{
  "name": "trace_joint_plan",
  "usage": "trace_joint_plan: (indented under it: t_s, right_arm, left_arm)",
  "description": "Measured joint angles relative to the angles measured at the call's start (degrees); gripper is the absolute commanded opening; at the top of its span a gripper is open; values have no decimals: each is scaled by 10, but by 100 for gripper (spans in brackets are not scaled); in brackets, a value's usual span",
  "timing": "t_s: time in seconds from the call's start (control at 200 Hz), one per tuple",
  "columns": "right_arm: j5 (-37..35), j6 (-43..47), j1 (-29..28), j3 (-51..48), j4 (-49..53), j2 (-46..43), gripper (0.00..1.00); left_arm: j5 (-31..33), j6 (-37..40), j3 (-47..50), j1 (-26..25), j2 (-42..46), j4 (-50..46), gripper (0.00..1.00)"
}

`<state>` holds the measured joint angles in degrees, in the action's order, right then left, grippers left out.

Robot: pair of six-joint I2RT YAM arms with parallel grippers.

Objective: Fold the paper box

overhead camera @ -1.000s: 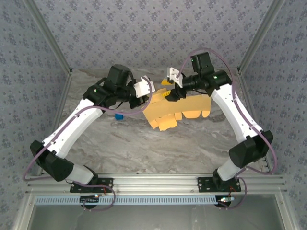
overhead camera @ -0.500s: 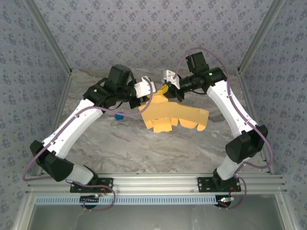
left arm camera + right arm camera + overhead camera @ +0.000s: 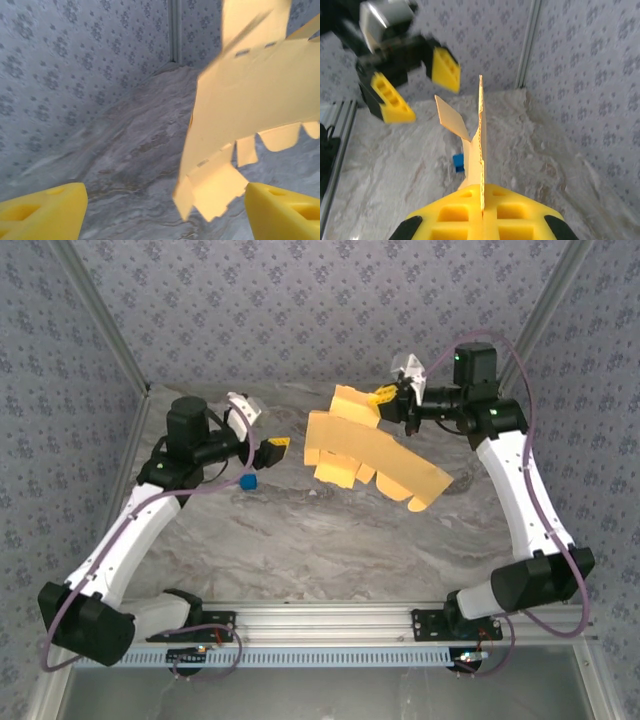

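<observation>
top external: the right claw [image 3: 396,398] is clamped on the far edge of the paper box [image 3: 372,448], and the yellow sheet hangs from that pinch, clear of the bench [image 3: 300,540] for most of its length. its long axis slants from far-left to near-right, with the notched flaps at the lower end. the left claw [image 3: 270,449] sits off to the sheet's left with a clear gap between them, jaws apart and nothing in them. a small blue object [image 3: 248,481] lies on the bench just below it.

left wrist: the two yellow fingers [image 3: 42,207] stand wide at the frame's corners. the paper box [image 3: 245,100] hangs ahead and to the right, flaps dangling, touching neither pad.

right wrist: the sheet is seen edge-on, standing upright out of the closed pads of the right claw [image 3: 481,212], one flap bent off to the left. the left claw [image 3: 415,85] faces it from across the gap, open.

judgement: the right arm owns the sheet, and the left must reach rightward to the near free edge to make a fold.
</observation>
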<state>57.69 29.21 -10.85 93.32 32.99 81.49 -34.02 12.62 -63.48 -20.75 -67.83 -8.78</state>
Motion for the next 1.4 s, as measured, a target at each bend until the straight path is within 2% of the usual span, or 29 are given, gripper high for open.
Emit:
trace_joint_plan:
  t_s: [0.215, 0.52, 0.705, 0.829, 0.859, 0.909, 0.944, 1.019, 1.114, 1.154, 1.254, 1.399]
  right_arm:
    - [21, -76, -2, -9, -62, -21, 0]
    - [24, -133, -5, -43, -112, -24, 0]
    - [24, -143, -7, -61, -131, -29, 0]
    - [23, -139, -7, -70, -130, -38, 0]
    - [21, -134, -7, -70, -126, -39, 9]
    - [15, -120, -7, -70, -114, -43, 35]
    - [3, -102, -10, -69, -96, -45, 48]
    - [-46, -53, -25, -63, -47, -51, 64]
    - [-146, 20, -76, -58, 5, -61, 87]
    - [-185, 42, -101, -57, 21, -66, 90]
    - [-266, 95, -154, -55, 41, -76, 92]
    - [-341, 139, -188, -40, 52, -80, 93]
  left_arm:
    - [-72, -48, -5, 1, -64, 56, 82]
    - [-150, -59, -35, -15, -89, 75, 42]
    - [-162, -31, -59, -25, -104, 51, 9]
    - [-158, -1, -82, -25, -108, 4, 0]
    - [-155, 9, -90, -25, -109, -10, 0]
    - [-153, 28, -104, -25, -110, -38, 0]
    - [-146, 45, -118, -25, -110, -65, 0]
    - [-122, 85, -151, -27, -110, -125, 0]
    - [-75, 130, -187, -37, -110, -188, 0]
    - [-54, 145, -196, -45, -110, -209, 0]
    - [9, 183, -216, -73, -110, -262, 0]
    - [92, 224, -235, -105, -110, -317, 0]
